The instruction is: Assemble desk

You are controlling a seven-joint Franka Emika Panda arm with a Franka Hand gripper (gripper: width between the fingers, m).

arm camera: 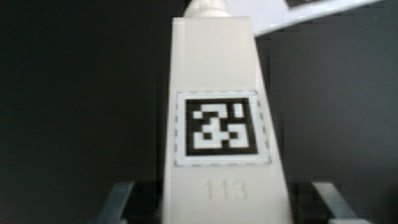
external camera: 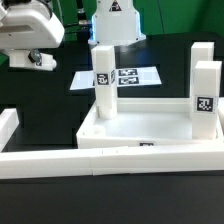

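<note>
White plastic throughout. The desk top (external camera: 140, 135) lies on the black table beside a border rail (external camera: 110, 158), three legs (external camera: 104, 76) already upright in its corners. In the wrist view our gripper (arm camera: 215, 200) straddles a fourth leg (arm camera: 215, 120), fingers (arm camera: 118, 200) either side; they pinch it. We judge the next move: seat this leg in a free socket. Readable: "113" under its tag.

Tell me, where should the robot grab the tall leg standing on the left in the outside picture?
Probably its upper part, above the tag, coming down from above. The leg stands upright with its foot in a corner of the desk top, whose raised rim crowds the bottom. Its flat, straight sides suit a pinch.
</note>
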